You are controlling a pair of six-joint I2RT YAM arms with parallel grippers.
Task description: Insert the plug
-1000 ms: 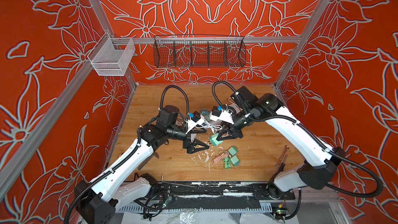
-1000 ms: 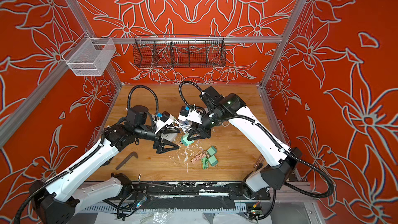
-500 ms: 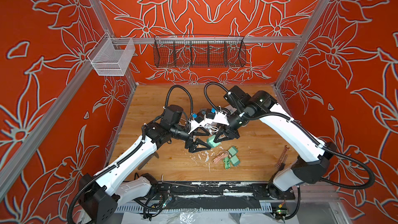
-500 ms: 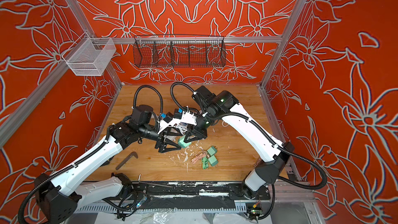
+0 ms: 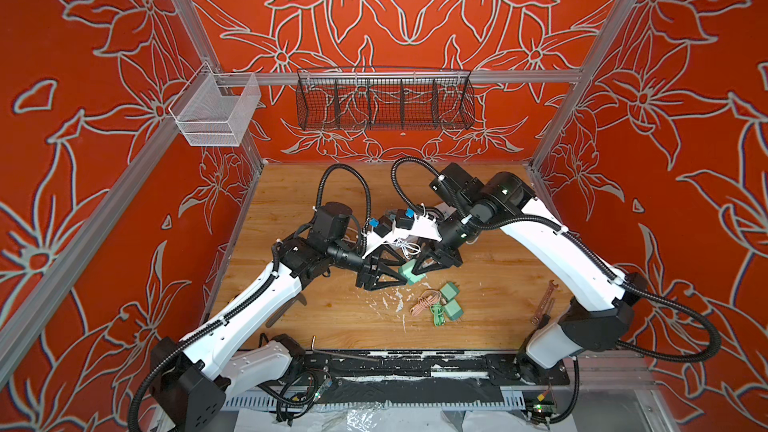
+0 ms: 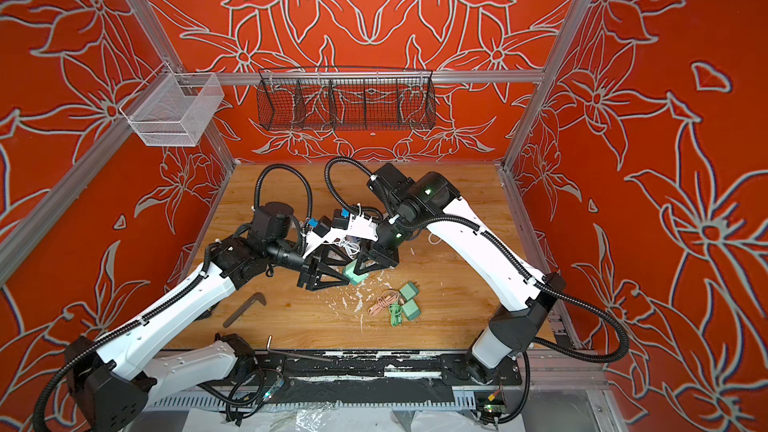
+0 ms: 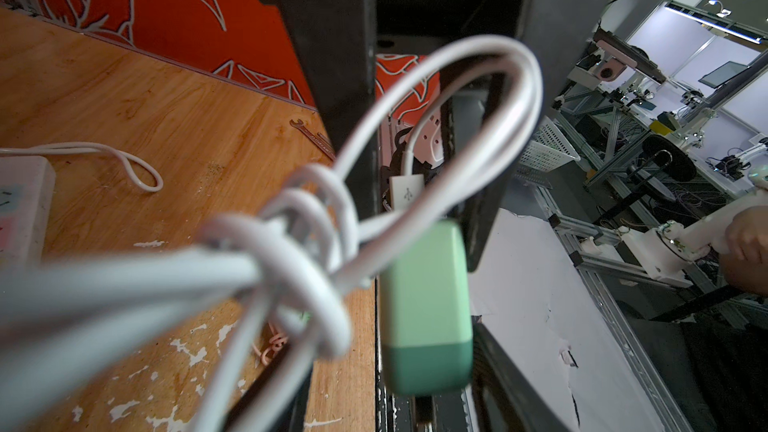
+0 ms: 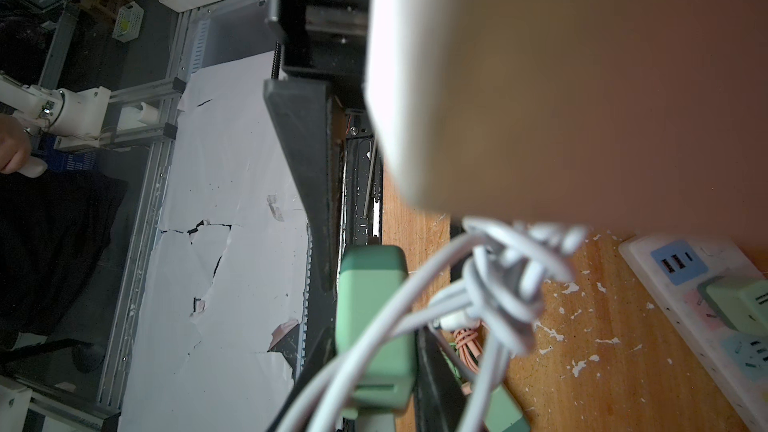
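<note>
Plug (image 5: 410, 274), green, at mid-bench (image 5: 490, 284), with a knotted white cable (image 7: 415, 118) hanging off it. Right jaws clamped on plug. Left jaws sit opposite, flanking the same plug; gripping or not, cannot tell. Power strip (image 8: 685, 284) lies on bench nearby, with a second green plug (image 8: 739, 301) seated in it.

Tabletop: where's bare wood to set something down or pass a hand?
Free: the back-left corner of the table, behind the left arm's cable loop; and the wood between the loose green adapters and the wrench. Crowded: the centre, where left gripper and right gripper meet at the held green adapter under the white cable.
</note>
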